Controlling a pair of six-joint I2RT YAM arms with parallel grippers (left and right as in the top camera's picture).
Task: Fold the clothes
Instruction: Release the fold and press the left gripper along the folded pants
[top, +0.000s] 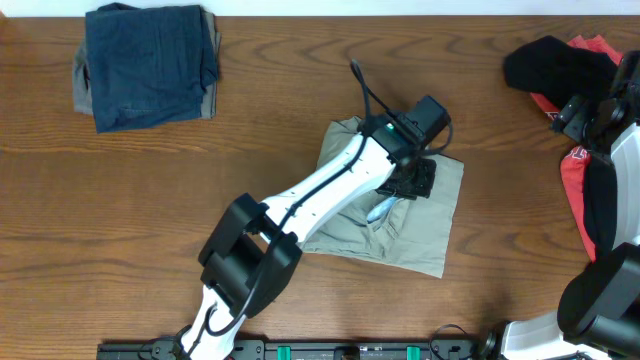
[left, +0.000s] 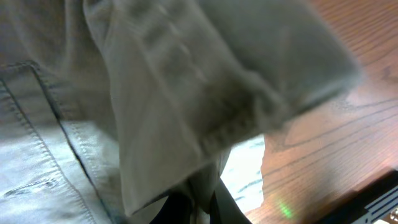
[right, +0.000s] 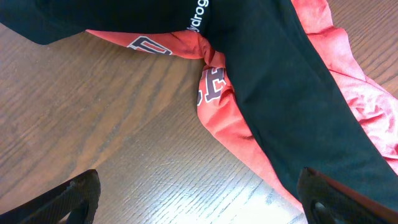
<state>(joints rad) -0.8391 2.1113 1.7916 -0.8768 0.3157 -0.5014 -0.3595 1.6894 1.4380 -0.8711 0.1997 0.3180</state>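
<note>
Left claw (left: 194, 210) is clamped shut on a fold of the khaki shorts (left: 186, 106). That fold hangs right over the wrist lens, all blurry, so the fingers barely show at the bottom edge. From overhead the claw is mostly hidden under its own wrist. The shorts sit mid wood-grain table (top: 300, 90): soft cotton, stitched seams, a rumpled rectangle.

Right claw (right: 202, 205) is spread wide and holds nothing. Only its dark tips poke in at the corners, next to the black and red sportswear (right: 280, 93). It's slick-looking stuff and the white lettering is cut off.

Navy shorts (top: 150, 65) are folded at the far left, with something greyish peeking out underneath.
</note>
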